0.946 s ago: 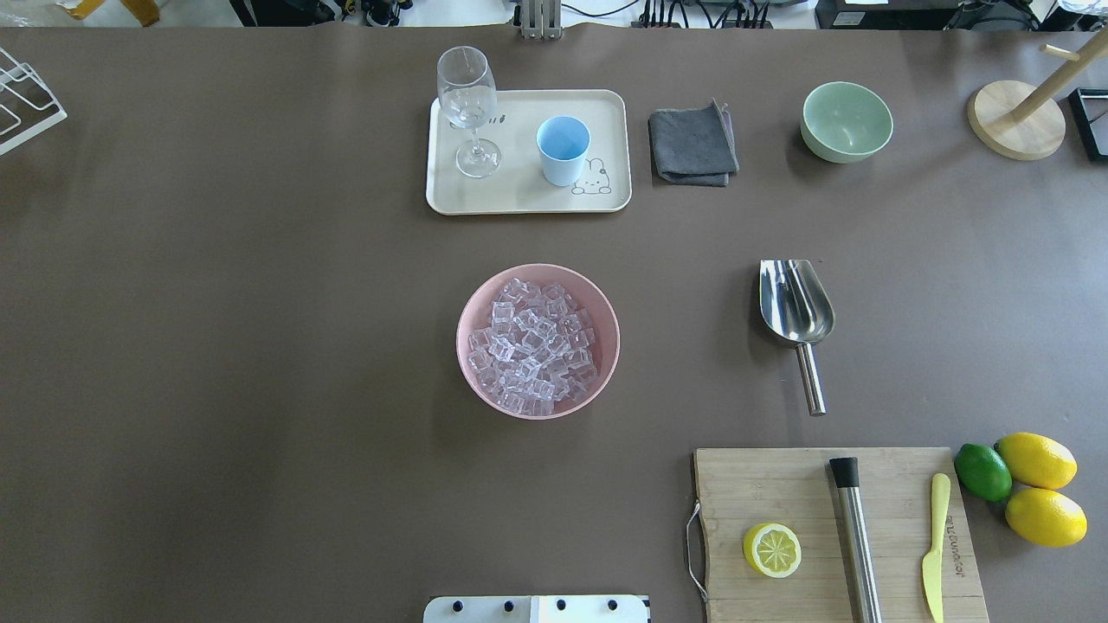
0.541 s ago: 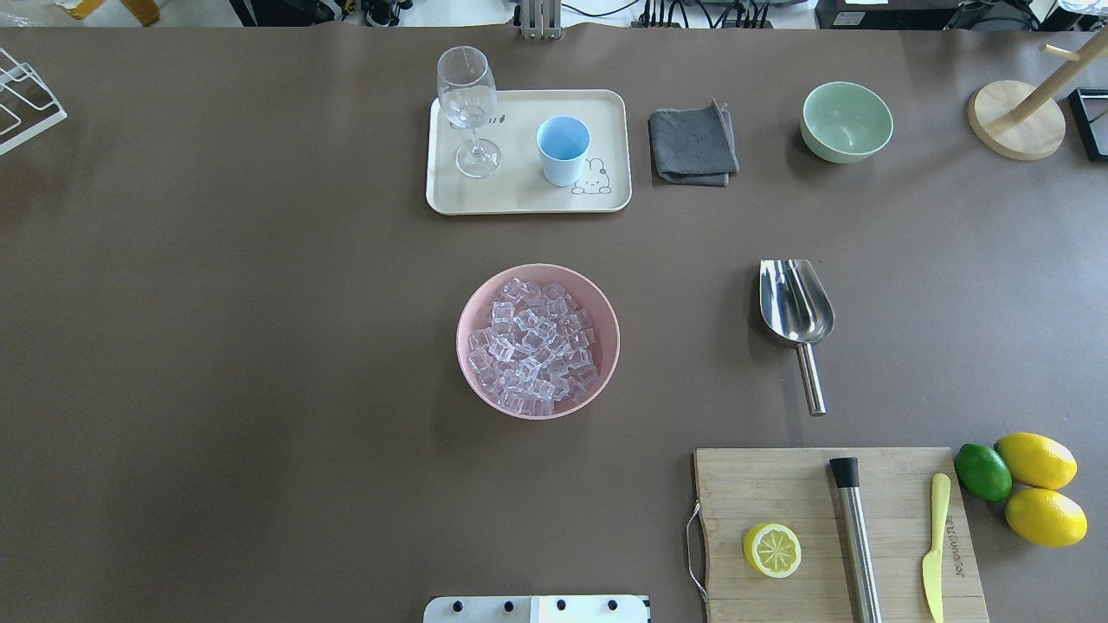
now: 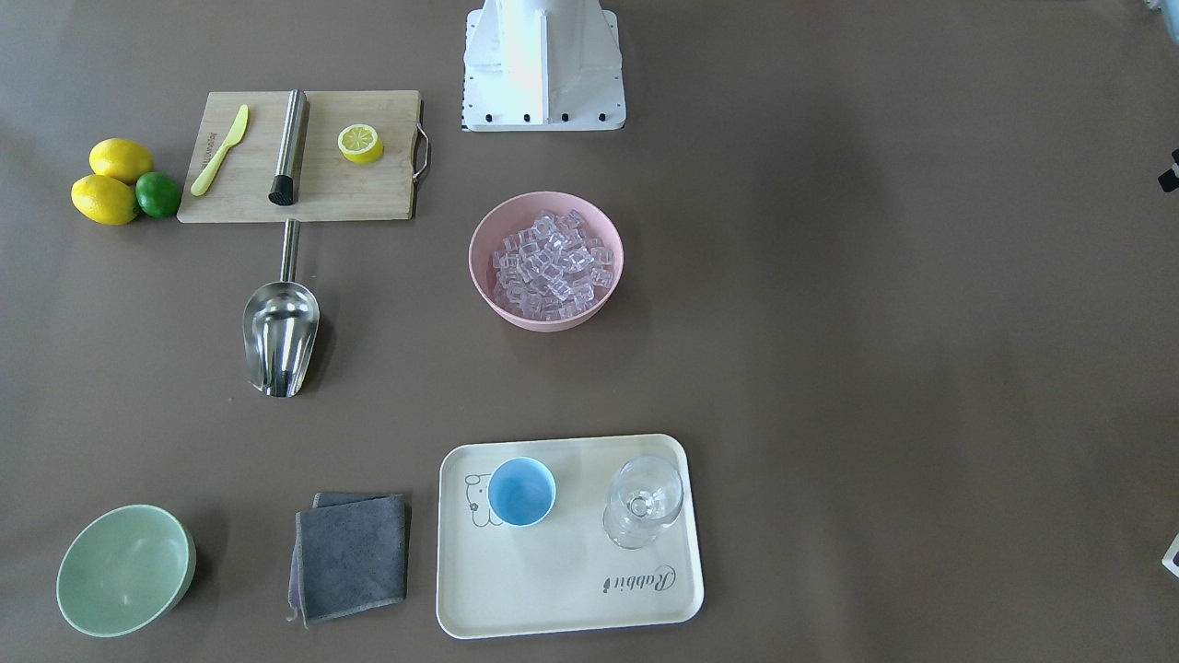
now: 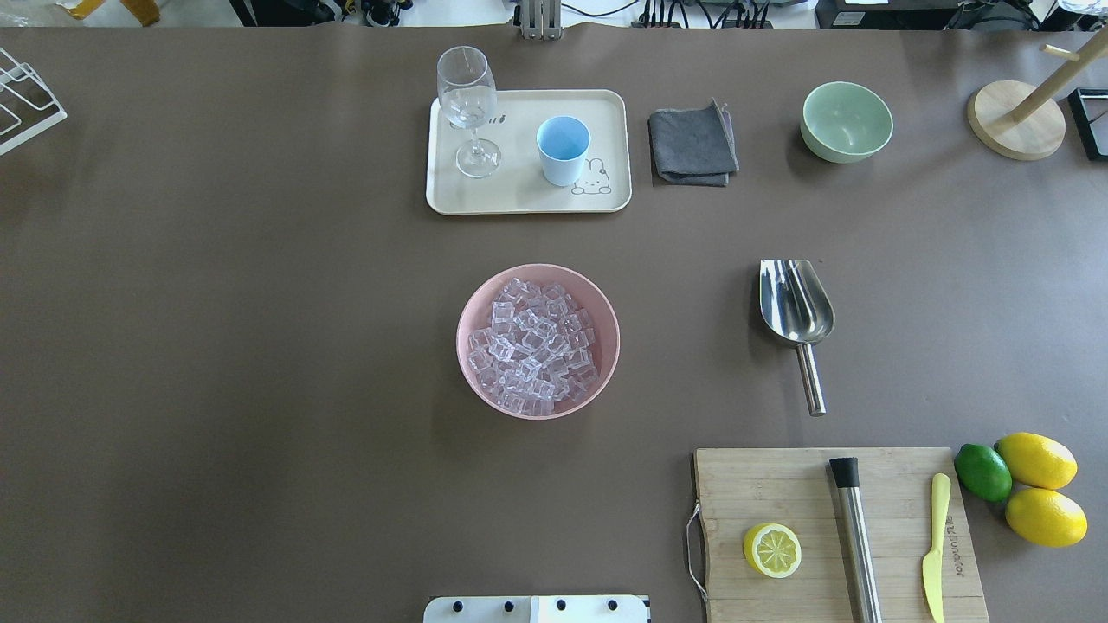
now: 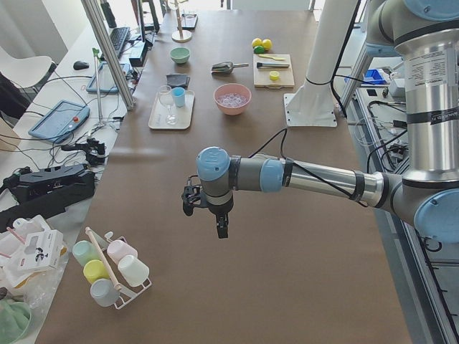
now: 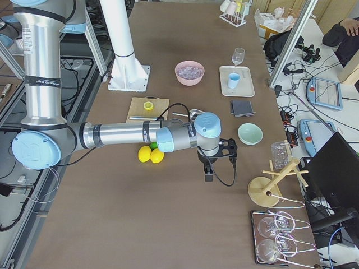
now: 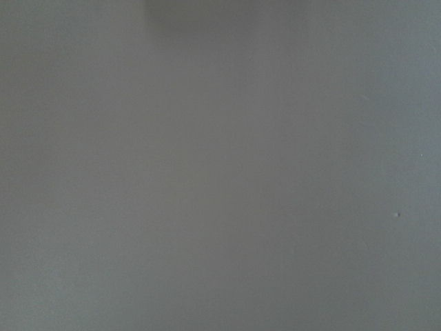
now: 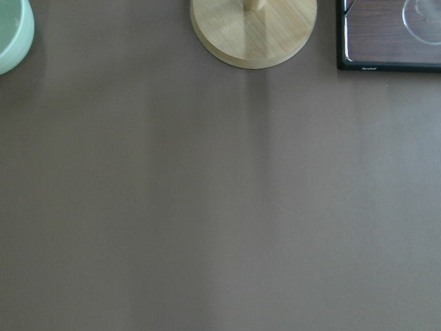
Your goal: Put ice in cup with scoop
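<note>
I work in a robotics lab: my white pedestal (image 5: 310, 107) stands bolted on a long table (image 4: 216, 346) covered in brown sheet. Aluminium frame posts (image 5: 109, 54), tablets (image 5: 57, 118), a keyboard (image 5: 118, 39), a power strip (image 5: 50, 185) and tangled cables (image 5: 86, 147) crowd its far edge.

Both arms reach out level, left hand (image 5: 221, 228) and right hand (image 6: 207, 175) pointing down

A long desk (image 4: 216, 303) under a brown covering runs through a workshop, flanked by aluminium frame posts (image 5: 107, 50) and a side bench (image 5: 25, 154) strewn with cables (image 5: 82, 147) and tablets (image 5: 57, 120).
</note>
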{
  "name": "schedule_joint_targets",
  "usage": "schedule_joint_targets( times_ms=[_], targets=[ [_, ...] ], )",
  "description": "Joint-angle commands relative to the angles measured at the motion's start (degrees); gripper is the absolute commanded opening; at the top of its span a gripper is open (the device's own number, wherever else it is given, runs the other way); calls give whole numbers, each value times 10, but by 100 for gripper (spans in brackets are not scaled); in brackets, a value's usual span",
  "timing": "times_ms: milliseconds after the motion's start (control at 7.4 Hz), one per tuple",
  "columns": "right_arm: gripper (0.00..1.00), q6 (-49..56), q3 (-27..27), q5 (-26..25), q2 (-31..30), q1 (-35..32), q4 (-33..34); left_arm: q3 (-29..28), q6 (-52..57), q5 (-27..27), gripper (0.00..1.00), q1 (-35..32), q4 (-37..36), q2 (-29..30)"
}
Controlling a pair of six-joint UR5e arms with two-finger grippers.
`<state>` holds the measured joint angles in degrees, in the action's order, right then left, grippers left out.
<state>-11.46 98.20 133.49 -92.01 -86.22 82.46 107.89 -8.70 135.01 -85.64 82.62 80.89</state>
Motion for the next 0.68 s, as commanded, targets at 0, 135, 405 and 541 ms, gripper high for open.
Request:
schedule_joint_targets(
  times_ms=[0, 135, 405, 541],
  targets=[
    [100, -94, 94, 5, -3, 61, 52, 2, 0, 2, 98, -1, 1, 18],
    [100, -95, 117, 5, -4, 88, 66, 13, -1, 6, 98, 6, 5, 29],
    [100, -215, 179, 0, 2, 174, 92, 49, -2, 7, 98, 70, 16, 62],
    [100, -282, 202, -2, 14, 224, 92, 55, -3, 7, 98, 91, 39, 67]
  ],
)
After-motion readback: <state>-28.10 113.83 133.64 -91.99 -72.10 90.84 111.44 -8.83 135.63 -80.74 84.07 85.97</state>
